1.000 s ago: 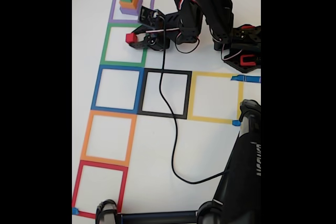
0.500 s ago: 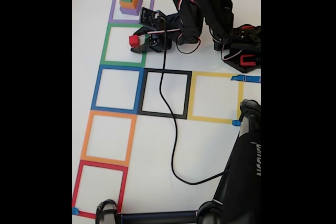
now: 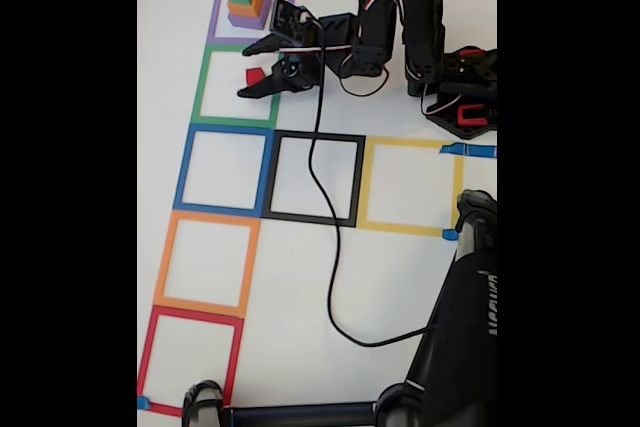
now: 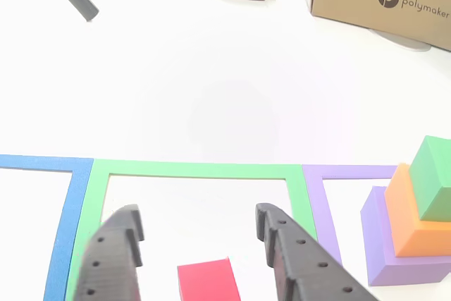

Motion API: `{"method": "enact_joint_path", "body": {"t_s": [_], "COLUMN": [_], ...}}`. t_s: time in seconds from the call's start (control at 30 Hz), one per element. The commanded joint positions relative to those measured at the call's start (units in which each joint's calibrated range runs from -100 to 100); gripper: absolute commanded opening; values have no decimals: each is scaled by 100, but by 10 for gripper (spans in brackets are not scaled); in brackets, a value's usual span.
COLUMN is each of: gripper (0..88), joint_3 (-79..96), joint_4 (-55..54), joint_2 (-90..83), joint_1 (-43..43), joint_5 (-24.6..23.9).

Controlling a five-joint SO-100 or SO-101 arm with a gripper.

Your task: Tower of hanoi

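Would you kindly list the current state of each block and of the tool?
Small red solid block: resting flat inside the green tape square, between the fingers, not gripped.
Purple block: bottom of the stack, in the purple tape square.
Orange block: on the purple.
Green block: on top.
Tool: open.

A white surface is carrying a column of hollow tape squares. The red block is lying inside the green square; the purple block, bearing orange and green ones, is sitting in the purple square. A black cable is trailing across
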Motion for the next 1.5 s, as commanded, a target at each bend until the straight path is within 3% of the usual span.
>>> {"method": "enact_joint_path", "body": {"t_s": [0.0,0.2,0.33,0.43,0.77,0.97,1.27,1.47], "gripper": [1,1,1,1,1,0,1,126], "joint_3": [171,126,-792,-1647,-6629,-9629,-9901,-8465], "joint_4": [1040,3413,6401,8044,13170,15388,15486,14571], "joint_2": [-1555,-3614,-5067,-5576,-5164,-4260,-4017,-4357], "joint_1": [197,331,466,609,1520,2153,2853,3265], "joint_5": [36,36,36,36,36,36,36,36]}}
